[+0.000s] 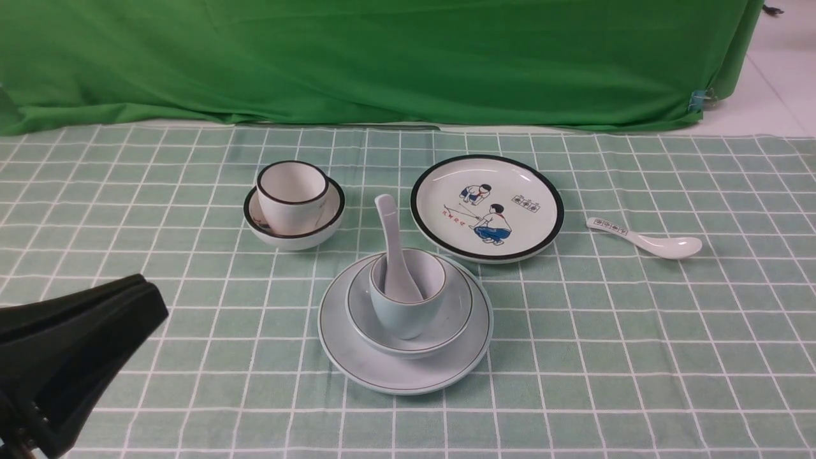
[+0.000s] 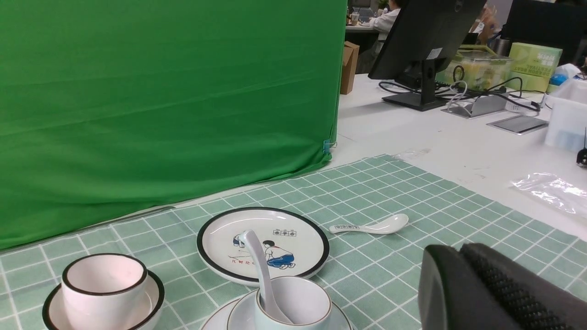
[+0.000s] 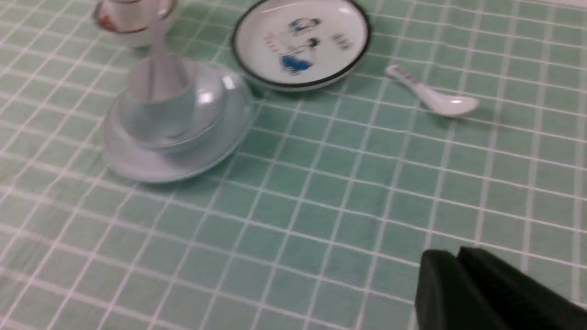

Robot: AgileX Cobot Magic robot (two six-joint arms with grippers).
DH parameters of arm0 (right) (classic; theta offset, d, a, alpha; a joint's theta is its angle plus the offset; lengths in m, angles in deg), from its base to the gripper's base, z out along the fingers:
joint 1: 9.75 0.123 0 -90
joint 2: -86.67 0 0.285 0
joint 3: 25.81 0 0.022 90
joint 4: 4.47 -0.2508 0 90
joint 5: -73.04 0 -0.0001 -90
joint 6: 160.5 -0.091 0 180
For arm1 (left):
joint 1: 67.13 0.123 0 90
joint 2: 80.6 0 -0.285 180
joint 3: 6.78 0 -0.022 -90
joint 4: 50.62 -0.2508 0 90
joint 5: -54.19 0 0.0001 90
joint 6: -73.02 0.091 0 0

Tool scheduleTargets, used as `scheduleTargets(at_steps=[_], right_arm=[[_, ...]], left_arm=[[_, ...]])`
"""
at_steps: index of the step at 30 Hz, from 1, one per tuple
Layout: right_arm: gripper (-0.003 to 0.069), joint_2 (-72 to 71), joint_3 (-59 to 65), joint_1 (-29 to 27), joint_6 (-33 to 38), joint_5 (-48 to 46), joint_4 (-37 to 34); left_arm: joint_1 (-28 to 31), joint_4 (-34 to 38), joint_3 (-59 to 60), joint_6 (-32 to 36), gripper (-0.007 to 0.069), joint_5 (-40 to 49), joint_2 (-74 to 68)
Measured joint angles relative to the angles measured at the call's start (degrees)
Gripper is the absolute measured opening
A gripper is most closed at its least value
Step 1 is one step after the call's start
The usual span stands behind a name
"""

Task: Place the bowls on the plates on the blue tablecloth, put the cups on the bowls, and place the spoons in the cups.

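pale blue cup (image 1: 408, 296) with plain spoon (image 1: 395, 248) inside

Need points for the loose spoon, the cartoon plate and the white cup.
Loose spoon (image 1: 676, 245), front view, on its scoop.
Cartoon plate (image 1: 446, 185), front view, bare white inside.
White cup (image 1: 290, 210), front view, outer wall.

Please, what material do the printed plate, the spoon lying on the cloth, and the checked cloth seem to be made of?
The printed plate looks like glazed ceramic: smooth white surface with soft highlights, a black rim and printed figures; melamine cannot be excluded. The lying spoon seems the same glossy white ceramic, with a bright reflection in its scoop. The checked cloth appears to be matte woven fabric, showing slight wrinkles and no shine.
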Motion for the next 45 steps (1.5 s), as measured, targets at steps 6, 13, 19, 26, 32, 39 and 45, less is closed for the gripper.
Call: scheduleTargets(at_steps=[6,13,19,26,32,39,45], right_arm=[[0.0017,-7.9,10.6,-13.8,9.2,16.3,0.6],[0.0016,-19.1,37.3,-20.5,11.2,33.1,-0.2],[0.0016,-24.6,49.3,-21.4,11.2,38.8,-0.3],[0.0016,-25.7,52.1,-21.4,9.5,41.4,-0.3],[0.0016,-25.7,52.1,-21.4,9.3,41.7,-0.3],[0.0017,-25.7,52.1,-21.4,19.4,42.7,-5.4],[0.0017,-25.7,52.1,-21.5,26.9,42.7,-10.9]], left_arm=[[0.0,0.0,0.0,0.0,0.0011,0.0,0.0],[0.0,0.0,0.0,0.0,0.0013,0.0,0.0],[0.0,0.0,0.0,0.0,0.0013,0.0,0.0],[0.0,0.0,0.0,0.0,0.0013,0.0,0.0],[0.0,0.0,0.0,0.0,0.0013,0.0,0.0],[0.0,0.0,0.0,0.2,0.0013,0.0,0.0],[0.0,0.0,0.0,0.4,0.0013,0.0,0.0]])
